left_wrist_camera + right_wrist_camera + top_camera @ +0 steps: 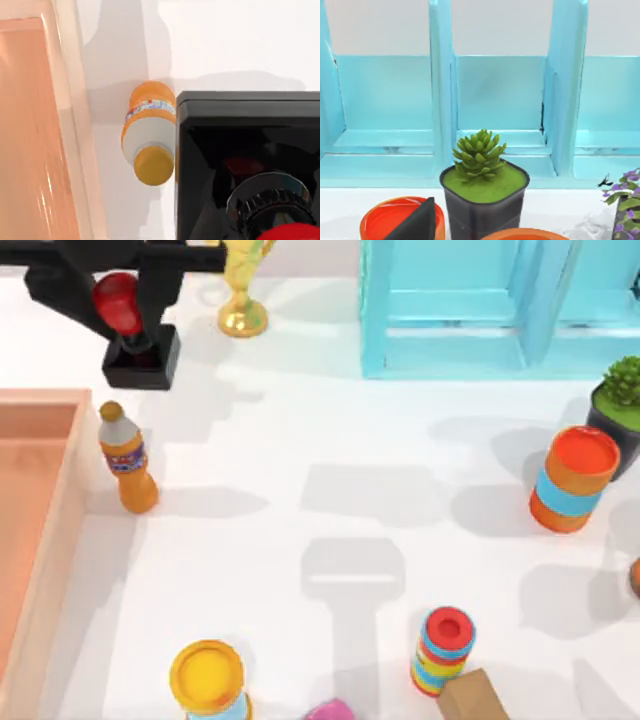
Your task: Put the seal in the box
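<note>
Red-knobbed seal (pixel 135 335) is clamped upright in your left gripper (pixel 120 302) up at the far-left of the table, with the box (pixel 62 530) sitting nearer and further left, just past the orange bottle (pixel 127 460).

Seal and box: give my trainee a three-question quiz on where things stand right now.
1. True or false: the seal already lies inside the box.
2. Which gripper is at the seal? A. left gripper B. right gripper
3. Fill in: the thing standing just beside the box's wall is an orange ____.

Key: 1 false: it sits near the table's far left corner, outside the box. 2 A: its fingers flank the red knob. 3 bottle, upright.
</note>
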{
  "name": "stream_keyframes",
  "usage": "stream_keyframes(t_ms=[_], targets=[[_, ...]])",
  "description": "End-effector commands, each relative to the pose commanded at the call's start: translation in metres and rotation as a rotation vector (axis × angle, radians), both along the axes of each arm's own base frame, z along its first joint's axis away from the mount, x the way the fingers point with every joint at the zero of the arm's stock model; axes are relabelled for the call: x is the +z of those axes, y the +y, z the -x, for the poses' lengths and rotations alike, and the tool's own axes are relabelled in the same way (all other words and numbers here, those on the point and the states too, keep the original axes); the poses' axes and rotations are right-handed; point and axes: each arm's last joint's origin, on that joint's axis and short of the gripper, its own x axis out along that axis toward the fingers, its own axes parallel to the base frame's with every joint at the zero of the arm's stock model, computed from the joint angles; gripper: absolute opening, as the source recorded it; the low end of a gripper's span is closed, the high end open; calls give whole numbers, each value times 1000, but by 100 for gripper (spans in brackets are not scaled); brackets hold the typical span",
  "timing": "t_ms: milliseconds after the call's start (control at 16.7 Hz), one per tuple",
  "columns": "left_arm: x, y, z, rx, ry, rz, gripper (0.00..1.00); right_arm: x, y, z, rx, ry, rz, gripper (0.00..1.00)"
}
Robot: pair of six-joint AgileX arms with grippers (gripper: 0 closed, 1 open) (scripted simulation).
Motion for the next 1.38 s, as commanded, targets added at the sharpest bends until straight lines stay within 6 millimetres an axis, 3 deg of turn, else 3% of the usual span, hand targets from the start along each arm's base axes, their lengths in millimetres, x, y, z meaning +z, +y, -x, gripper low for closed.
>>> stream_keyframes(t_ms=[180,360,600,720,1080,1380], targets=[[9,79,18,-3,-13,-22,0,0,0,0,0,0,0,100],[0,146,43,23,17,-41,0,0,0,0,0,0,0,100],[-25,200,68,69,92,-40,0,0,0,0,0,0,0,100],[-32,209,72,81,113,-37,0,0,0,0,0,0,0,100],[-37,209,71,76,116,-38,0,0,0,0,0,0,0,100],[-76,210,71,82,109,-38,0,0,0,0,0,0,0,100]])
